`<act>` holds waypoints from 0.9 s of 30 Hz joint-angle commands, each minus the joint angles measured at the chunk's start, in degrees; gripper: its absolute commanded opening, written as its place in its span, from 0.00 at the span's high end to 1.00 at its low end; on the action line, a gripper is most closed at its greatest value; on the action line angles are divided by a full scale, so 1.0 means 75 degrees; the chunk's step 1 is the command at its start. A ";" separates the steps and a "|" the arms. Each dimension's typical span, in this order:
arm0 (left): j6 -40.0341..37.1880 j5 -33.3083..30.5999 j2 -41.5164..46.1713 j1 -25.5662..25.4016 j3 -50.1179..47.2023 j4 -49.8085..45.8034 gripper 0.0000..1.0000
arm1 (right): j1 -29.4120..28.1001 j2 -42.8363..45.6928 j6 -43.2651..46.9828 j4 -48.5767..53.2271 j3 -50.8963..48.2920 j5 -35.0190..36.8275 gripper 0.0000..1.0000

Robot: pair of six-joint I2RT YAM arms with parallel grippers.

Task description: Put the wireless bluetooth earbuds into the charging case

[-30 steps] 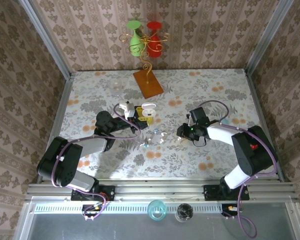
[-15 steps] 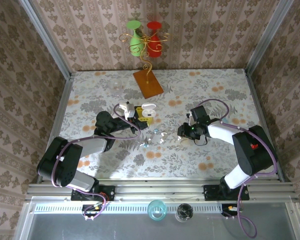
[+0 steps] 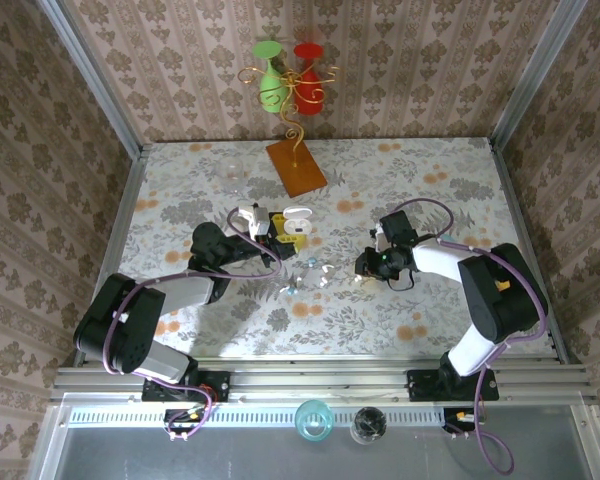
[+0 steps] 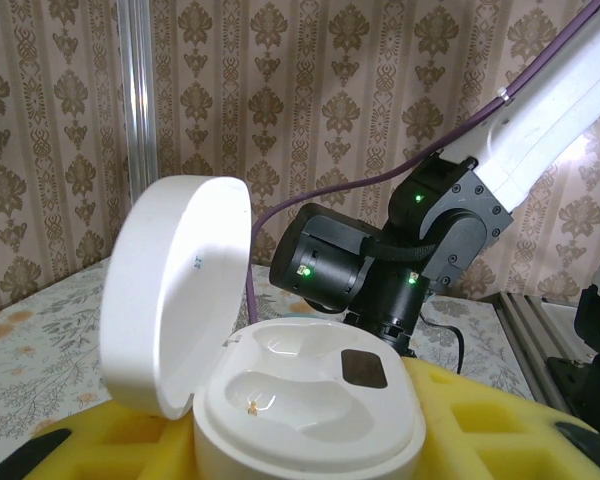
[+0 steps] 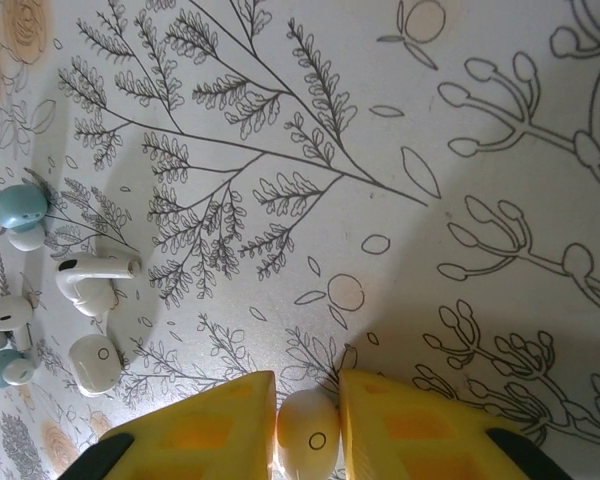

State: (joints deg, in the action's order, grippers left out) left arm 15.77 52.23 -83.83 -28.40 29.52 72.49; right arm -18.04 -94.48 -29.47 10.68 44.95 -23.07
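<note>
Right of the open white charging case, one tiny white earbud is lying on the flowery table. The right gripper is squeezing it between its fingers. The left gripper is clamping the case.

Top cam: fixed high behind my bases, tilted down over the whole desk, far off, both my arms in frame. Left wrist cam: rides behind my left claw, low, facing level across the desk toward the wallpaper wall. It is very near, with the open case gripped in that claw and my right arm beyond it. Right wrist cam: above my right claw, facing straight down at the desk, very near. One earbud is pinched in it, with loose earbuds ahead and to its side. Shared: top and left wrist both catch the case and right arm; top and right wrist both catch the earbud patch.
</note>
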 commanded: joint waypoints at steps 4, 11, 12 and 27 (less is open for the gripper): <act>-0.0172 0.0068 0.0199 0.0037 -0.0110 0.0234 0.57 | 0.0024 -0.0090 0.0187 0.0231 0.0104 -0.0401 0.76; -0.0267 0.0038 0.0105 0.0026 -0.0101 0.0239 0.57 | 0.0018 0.0138 0.0200 0.0236 0.0001 -0.0259 0.80; -0.0321 -0.0010 0.0092 0.0017 -0.0104 0.0237 0.57 | 0.0016 0.0221 0.0163 0.0210 -0.0025 -0.0191 0.81; -0.2664 -0.3466 -0.1229 -0.0878 -0.0074 0.0248 0.57 | 0.0046 0.1908 -0.0089 0.0783 0.0128 0.0555 0.81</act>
State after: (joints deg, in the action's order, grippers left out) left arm 1.56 33.63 -91.46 -34.00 28.75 72.71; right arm -17.89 -82.61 -29.10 13.43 44.84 -20.36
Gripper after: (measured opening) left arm 0.427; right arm 0.196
